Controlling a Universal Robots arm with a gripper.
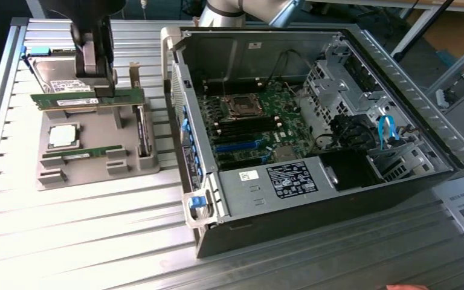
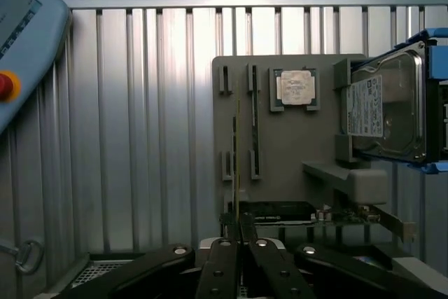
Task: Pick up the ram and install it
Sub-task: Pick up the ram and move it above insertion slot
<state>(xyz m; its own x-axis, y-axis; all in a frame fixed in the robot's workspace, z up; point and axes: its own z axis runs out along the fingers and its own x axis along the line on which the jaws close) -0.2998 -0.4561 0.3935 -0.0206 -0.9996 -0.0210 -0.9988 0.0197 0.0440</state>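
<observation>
- Gripper: fingers closed on the ram, clamping its upper long edge.
- The ram hangs directly below the fingers, its long axis level and, by judgement, well above the grey tray beneath.
- The open computer case stands beside the gripper, toward the exterior view's right. Its near wall rises between them.
</observation>
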